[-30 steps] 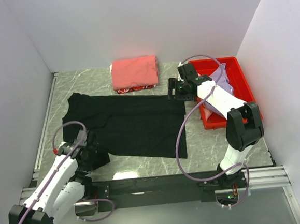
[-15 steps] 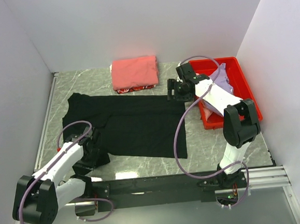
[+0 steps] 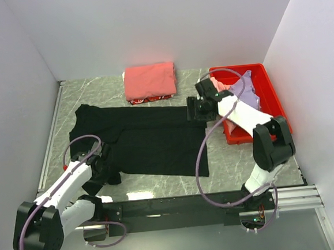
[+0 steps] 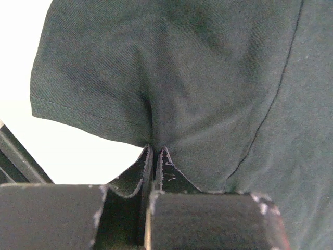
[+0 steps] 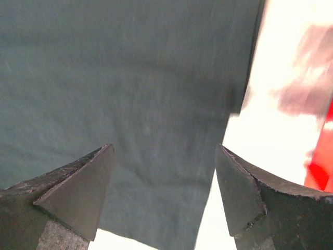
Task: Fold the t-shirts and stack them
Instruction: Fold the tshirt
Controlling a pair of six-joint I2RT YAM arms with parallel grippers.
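Cloth is gripped between the closed jaws of the left pincer (image 4: 154, 151). In the left wrist view the two fingers are pressed together on a fold of the black t-shirt (image 4: 208, 78), and creases are drawn up from the tips into the fabric. The hold is taken just inside the hem (the pale table is seen just beside the tips, to their left). From above, this pincer (image 3: 109, 167) is found at the shirt's near left edge.

The right pincer (image 5: 164, 151) is held wide, and nothing is caught between its fingers. Dark cloth is seen beneath them, with the shirt's edge running down just inside the right finger. In the top view it (image 3: 193, 108) is placed over the far right corner of the black t-shirt (image 3: 150, 138), near the red bin (image 3: 271, 93). The cloth is not touched there.

The black t-shirt is spread flat across the middle of the table (image 3: 233, 160). A folded coral-red t-shirt (image 3: 149, 80) is laid near its far edge. A lavender t-shirt (image 3: 246, 92) is bundled in the red bin, partly hidden by the right arm.
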